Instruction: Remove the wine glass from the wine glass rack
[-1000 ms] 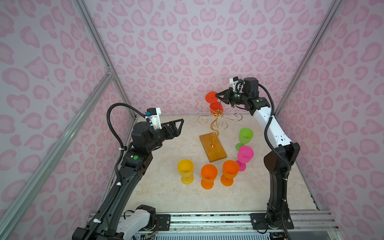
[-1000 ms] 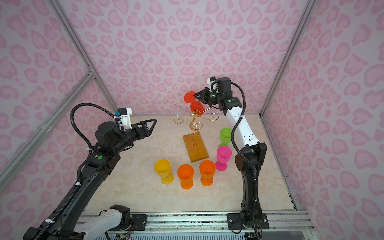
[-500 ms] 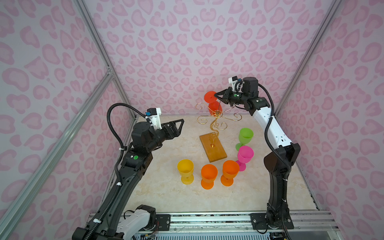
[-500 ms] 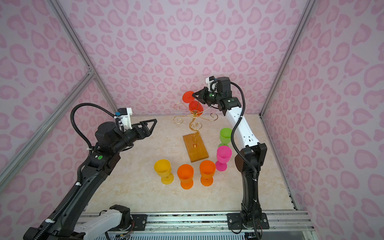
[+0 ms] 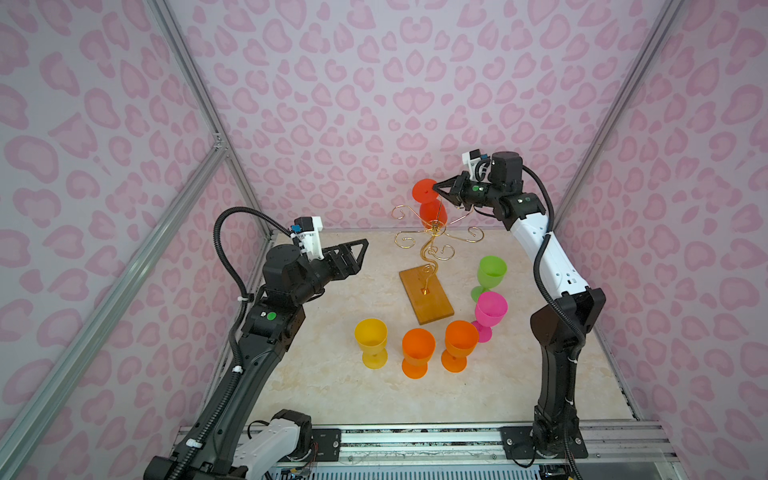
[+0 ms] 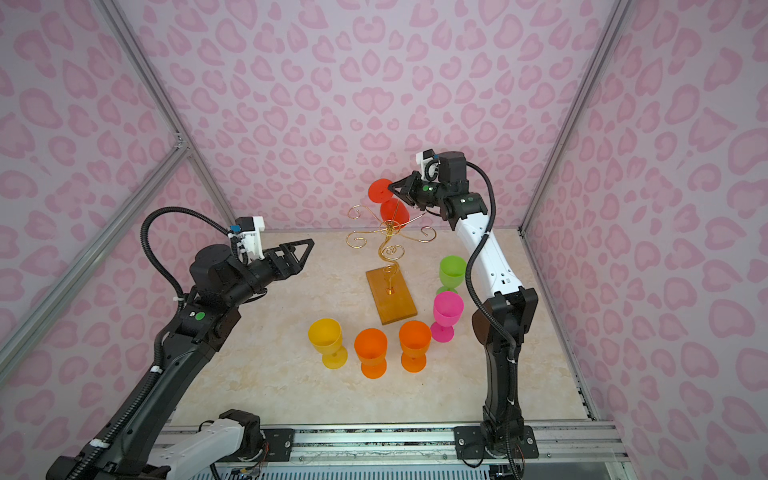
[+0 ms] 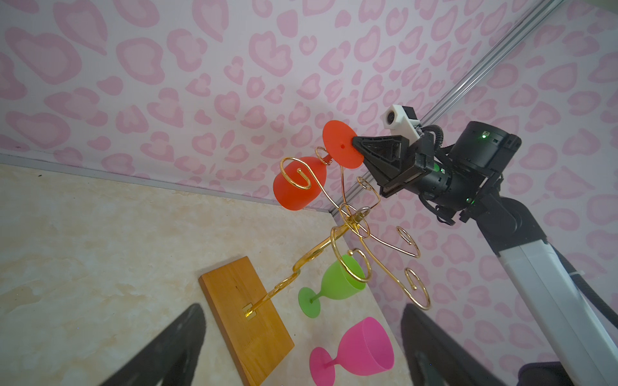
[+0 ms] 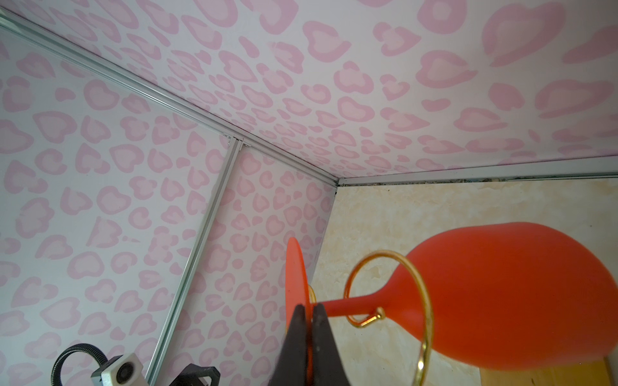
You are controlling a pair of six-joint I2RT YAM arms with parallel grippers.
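Snagging worries me most. My right end effector (image 8: 309, 311) is clenched on the edge of the foot of the glass (image 5: 428, 212), a thin pinch with nothing under it. The stem sits inside a gold scroll of the rack (image 5: 432, 245). If I pull the wrong way, the stem or bowl would catch the wire, and I judge the light rack could tip or drag on its wooden base (image 5: 426, 297). A twist at that pinch could also let the flat disc slip out. The glass would then drop onto the rack or the table (image 5: 324, 386), perhaps knocking the green glass (image 5: 491, 270) or the pink glass (image 5: 491, 309) near the base. My left end effector (image 5: 360, 247) hangs released, well apart from the rack, so nothing steadies the base.

The glass is red-orange, opaque and matte, likely plastic, so I expect it would bounce rather than break. It hangs upside down at the top of the rack, tilted, with the foot uppermost and the bowl mouth pointing down. The bowl is wider than the scroll, so I reckon it must leave sideways through the wire's opening, not straight up.
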